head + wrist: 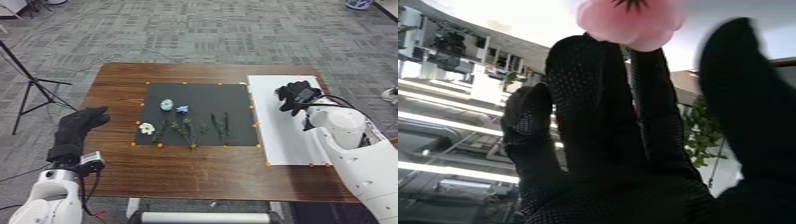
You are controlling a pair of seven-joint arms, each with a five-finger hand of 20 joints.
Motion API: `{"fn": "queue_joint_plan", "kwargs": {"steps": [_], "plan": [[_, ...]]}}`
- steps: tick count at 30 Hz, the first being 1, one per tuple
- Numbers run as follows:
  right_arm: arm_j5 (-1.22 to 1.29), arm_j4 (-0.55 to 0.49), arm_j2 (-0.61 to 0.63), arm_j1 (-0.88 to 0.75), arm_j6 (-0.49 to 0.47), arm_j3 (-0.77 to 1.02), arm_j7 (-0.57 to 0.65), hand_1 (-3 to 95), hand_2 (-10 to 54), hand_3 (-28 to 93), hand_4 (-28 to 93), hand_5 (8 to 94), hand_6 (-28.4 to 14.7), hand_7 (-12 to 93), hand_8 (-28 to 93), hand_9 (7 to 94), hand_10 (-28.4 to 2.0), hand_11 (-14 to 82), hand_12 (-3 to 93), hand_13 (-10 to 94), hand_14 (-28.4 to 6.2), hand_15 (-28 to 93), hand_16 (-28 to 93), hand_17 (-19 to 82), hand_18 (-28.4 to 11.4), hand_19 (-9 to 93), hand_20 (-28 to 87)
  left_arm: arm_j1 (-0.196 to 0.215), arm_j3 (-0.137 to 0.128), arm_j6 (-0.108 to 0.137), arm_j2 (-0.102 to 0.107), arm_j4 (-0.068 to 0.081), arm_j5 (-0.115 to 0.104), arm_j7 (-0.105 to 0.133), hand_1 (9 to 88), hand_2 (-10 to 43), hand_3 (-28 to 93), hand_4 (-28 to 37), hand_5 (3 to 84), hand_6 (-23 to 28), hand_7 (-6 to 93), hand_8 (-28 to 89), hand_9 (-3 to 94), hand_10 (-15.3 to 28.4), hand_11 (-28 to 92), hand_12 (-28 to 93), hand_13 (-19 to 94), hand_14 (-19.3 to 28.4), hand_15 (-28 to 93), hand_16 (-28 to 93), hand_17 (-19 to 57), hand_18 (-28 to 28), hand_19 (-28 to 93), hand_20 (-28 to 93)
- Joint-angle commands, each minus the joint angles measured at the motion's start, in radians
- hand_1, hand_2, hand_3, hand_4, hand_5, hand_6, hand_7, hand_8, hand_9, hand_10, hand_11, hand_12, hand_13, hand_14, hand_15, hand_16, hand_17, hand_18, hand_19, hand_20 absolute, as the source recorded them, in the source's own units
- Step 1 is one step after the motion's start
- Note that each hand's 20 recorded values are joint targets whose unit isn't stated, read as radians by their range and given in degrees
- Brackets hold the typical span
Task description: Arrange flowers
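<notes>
Across the worktop [187,175], brown margins edge the dark mat [209,95] and white sheet [291,145]. Left hand [78,125] hangs loosely open by the left edge; right hand [298,95], partly open, is over the sheet. A pink flower [631,25] shows near its fingertips [576,47]; white flower [147,128] on the mat.

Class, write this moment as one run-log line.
arrange flowers | right hand: over white sheet, pink flower near fingertips | left hand: table's left edge | dark mat: white flower, blue flowers, green stems
</notes>
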Motion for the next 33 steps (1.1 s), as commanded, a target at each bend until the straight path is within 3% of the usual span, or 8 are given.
{"fn": "queue_joint_plan", "kwargs": {"steps": [1,4,9,13,21,27,33], "plan": [[0.031,-0.022,0.028,-0.049,-0.001,0.020,0.047,47.6,-9.5,75,-26,57.9,1.6,29,-6,65.2,-11.5,20.4,18.8,68,-10.2,64,30,35,-21.8,81,55,0.019,-0.012,-0.010,-0.015,-0.013,0.003,-0.007,27.4,11.5,68,-25.2,57.0,1.2,19.0,-8,56.8,14.5,27,16,43,19.0,30,-2,6.1,13.5,12,19],[0.037,-0.018,0.023,-0.047,-0.007,0.017,0.049,53.1,-9.5,70,-26,60.6,1.6,31,1,70.4,-10.9,16.9,24.8,70,-9.4,64,31,37,-21.4,81,55,0.024,-0.014,-0.009,-0.017,-0.014,0.000,-0.004,27.3,11.5,68,-25.3,57.0,1.2,18.9,-8,56.9,14.5,27,16,43,19.0,30,-2,6.1,13.6,12,19],[0.059,-0.014,0.018,-0.053,0.007,0.014,0.049,56.1,-9.5,67,-25,65.7,1.8,32,2,80.7,-9.6,9.0,36.0,73,-8.9,64,32,39,-21.8,83,56,0.023,-0.016,-0.012,-0.019,-0.015,0.001,-0.009,27.3,11.5,68,-25.4,57.0,1.2,18.9,-8,57.1,14.5,27,16,43,18.9,29,-2,6.1,13.6,12,19],[0.113,-0.019,0.030,-0.029,0.036,-0.008,0.063,57.1,-9.5,66,-25,74.4,1.8,31,4,87.8,-8.3,10.7,40.2,77,-8.5,64,33,41,-22.5,84,56,0.027,-0.018,-0.006,-0.018,-0.017,-0.004,-0.007,27.3,11.5,68,-25.5,57.0,1.2,18.8,-8,57.1,14.5,27,16,43,19.1,29,-2,6.1,13.7,12,19],[0.373,-0.136,0.061,0.088,0.075,-0.099,0.185,57.2,-9.5,67,-25,78.0,1.5,27,6,90.6,-7.3,10.5,41.2,78,-8.2,65,35,41,-23.6,85,57,0.024,-0.022,-0.004,-0.009,-0.016,-0.008,-0.008,27.2,11.4,68,-25.5,57.4,1.5,18.7,-8,57.4,14.5,27,16,44,19.0,29,-1,6.2,13.7,12,19],[0.417,-0.224,0.035,0.175,0.079,-0.215,0.140,57.5,-9.5,67,-25,79.2,1.4,26,6,91.3,-7.2,9.7,41.0,77,-8.1,65,35,41,-23.5,85,57,0.008,-0.015,-0.008,-0.005,-0.010,-0.005,-0.007,27.0,11.2,69,-25.7,57.5,1.6,18.4,-8,57.8,14.7,26,16,44,19.2,30,-1,6.1,13.7,12,19],[0.390,-0.247,-0.024,0.195,0.075,-0.335,0.055,57.7,-9.5,67,-25,79.4,1.8,26,6,90.5,-8.3,7.5,39.1,76,-7.8,65,36,41,-23.2,85,57,-0.011,0.001,-0.017,-0.003,-0.002,0.001,-0.004,26.8,10.8,69,-26.2,58.1,1.7,18.3,-7,58.4,14.9,26,16,44,19.4,30,-1,6.2,13.7,12,19]]}}
